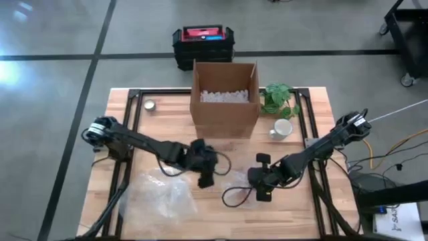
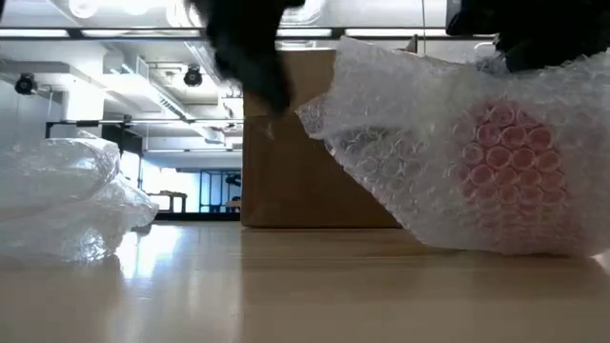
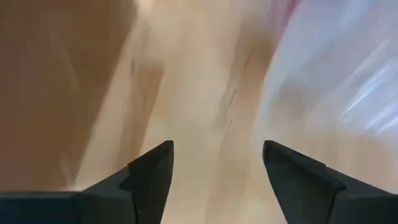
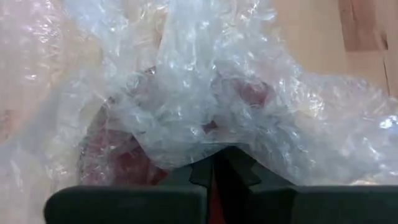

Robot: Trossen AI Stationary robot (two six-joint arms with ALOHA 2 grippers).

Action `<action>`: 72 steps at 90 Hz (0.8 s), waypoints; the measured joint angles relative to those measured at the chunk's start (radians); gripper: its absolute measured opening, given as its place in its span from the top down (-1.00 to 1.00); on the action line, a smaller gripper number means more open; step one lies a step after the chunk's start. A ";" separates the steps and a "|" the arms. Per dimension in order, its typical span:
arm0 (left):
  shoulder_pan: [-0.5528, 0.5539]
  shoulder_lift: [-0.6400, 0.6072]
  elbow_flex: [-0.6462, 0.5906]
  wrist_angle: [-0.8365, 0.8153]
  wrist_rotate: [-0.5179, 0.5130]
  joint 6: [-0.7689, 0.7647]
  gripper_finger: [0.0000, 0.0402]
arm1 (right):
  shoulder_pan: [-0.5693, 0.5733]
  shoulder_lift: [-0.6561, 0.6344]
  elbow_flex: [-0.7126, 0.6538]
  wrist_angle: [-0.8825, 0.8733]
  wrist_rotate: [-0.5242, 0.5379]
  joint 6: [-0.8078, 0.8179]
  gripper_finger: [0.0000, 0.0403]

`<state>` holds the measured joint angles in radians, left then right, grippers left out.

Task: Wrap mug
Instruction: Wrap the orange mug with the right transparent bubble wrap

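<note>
**Mug half-swaddled in bubble wrap near the table's front**

Mug (image 4: 124, 149), reddish in colour, lay under a crumpled sheet of bubble wrap (image 4: 205, 106) on the wooden table (image 1: 307, 214), in front of the cardboard box (image 1: 225, 100) and toward the right arm's side. In the low view its red showed through the bubbles, and the wrapped bundle sat on the table surface with the box standing behind it.

The right gripper (image 4: 214, 171) was down at the bundle, its fingers drawn close together and pinching a fold of the bubble wrap right above the mug. From overhead, this gripper sat at the right edge of the plastic, near the table's front centre.

The left gripper (image 3: 214, 168) hovered just beside the bundle on its other side, fingers (image 3: 152, 168) spread wide with nothing between them; bare wood, the box's brown side, a bit of red and an edge of plastic showed beyond them.

A second, loose heap of bubble wrap (image 1: 157, 194) lay on the left front part of the table, apart from the bundle. Behind, the open box held white packing filler (image 1: 224, 96). A white mug (image 1: 281, 128) stood to the box's right, with a small green plant (image 1: 277, 99) just behind it, and a small round tin (image 1: 150, 105) sat to the box's left. A black and red case (image 1: 203, 45) rested on the floor beyond the table.
</note>
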<state>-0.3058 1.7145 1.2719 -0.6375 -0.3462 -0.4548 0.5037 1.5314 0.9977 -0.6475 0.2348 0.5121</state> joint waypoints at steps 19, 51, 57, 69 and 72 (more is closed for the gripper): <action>-0.021 0.018 -0.230 0.499 0.047 0.061 0.14 | 0.000 0.000 0.000 0.001 0.001 -0.004 1.00; 0.018 0.175 -0.161 0.984 0.192 0.212 0.93 | 0.000 0.000 0.000 0.003 0.001 -0.007 1.00; 0.018 0.212 -0.094 0.975 0.199 0.241 0.90 | 0.000 0.000 0.000 0.007 0.002 -0.007 1.00; 0.018 0.286 0.041 0.955 0.201 0.298 0.95 | 0.000 -0.003 0.001 0.010 0.001 -0.007 1.00; 0.019 0.300 0.069 0.951 0.202 0.301 0.97 | 0.000 -0.007 0.001 0.011 0.002 -0.007 1.00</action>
<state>-0.2868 2.0142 1.3413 0.3136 -0.1445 -0.1539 0.5037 1.5249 0.9989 -0.6365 0.2363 0.5049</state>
